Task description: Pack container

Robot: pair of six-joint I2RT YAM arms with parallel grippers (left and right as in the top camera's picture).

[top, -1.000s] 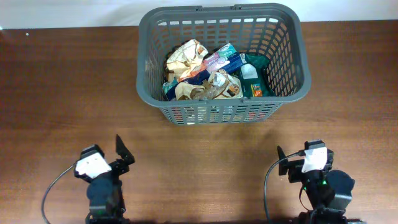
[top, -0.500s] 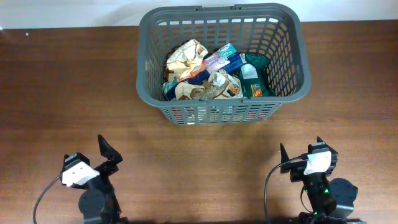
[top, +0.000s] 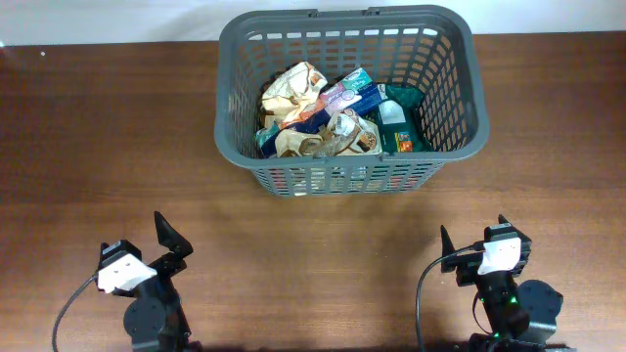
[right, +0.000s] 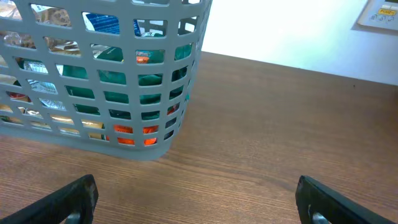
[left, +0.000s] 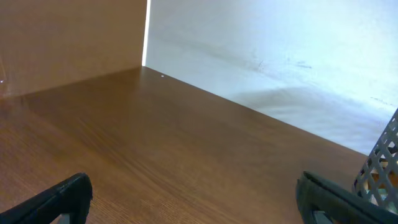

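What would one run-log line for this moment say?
basket: food packets inside | left gripper: open, empty, away from basket | right gripper: open, empty, facing basket

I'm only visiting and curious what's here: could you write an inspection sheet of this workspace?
Surface: brown wood-grain table, with the basket resting on it.
Job's things: large dark grey slotted plastic basket, upright, holding crumpled tan packets, a blue box and a green packet.
Clutter: nothing seen.
Grippers: left arm and right arm at the near edge, jaws open, empty.
Cables: a black cable loops beside each arm.
Surroundings: white wall behind the table.
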